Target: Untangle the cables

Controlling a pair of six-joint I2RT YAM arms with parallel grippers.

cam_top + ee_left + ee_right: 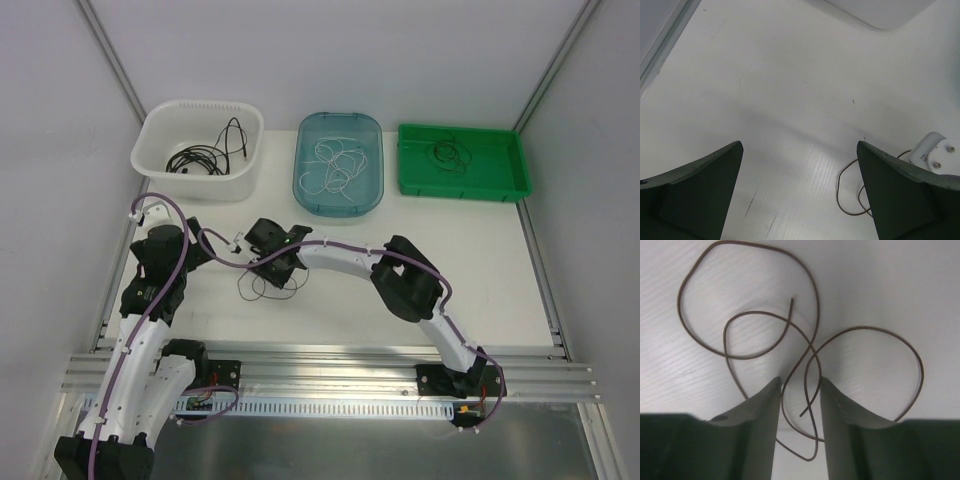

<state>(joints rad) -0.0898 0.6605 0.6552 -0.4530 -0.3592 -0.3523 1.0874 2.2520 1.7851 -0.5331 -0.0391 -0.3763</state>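
Cables sit sorted along the far side of the white table [450,230]: black ones in the white basket [150,150] at upper left of the overhead frame, white ones in the blue tub [300,170] at top centre, thin dark ones in the green tray [403,160] at upper right. From where I stand, the right arm [400,275] stretches from lower right across to centre-left, while the left arm [150,280] is folded near the left edge.

The left gripper [799,147] stands wide apart over bare table, holding nothing. A bit of wire shows at the lower right of its view.

The right gripper [800,382] is drawn narrow and straddles the loose brown cable [811,347], which lies on the table left of centre. In its wrist view two or three strands run between the fingers, along the gap and up the frame. I see a slit of table on either side of them, so I judge them not yet pinched.

Loops fan out to upper left and to the right of the fingertips, crossing just above them. One free end points upward near the middle of the frame.

So the right arm is the nearer one, right on top of the tangle. There is open table to the right and toward the trays for drawing the wire out. The left arm crowds the left side.
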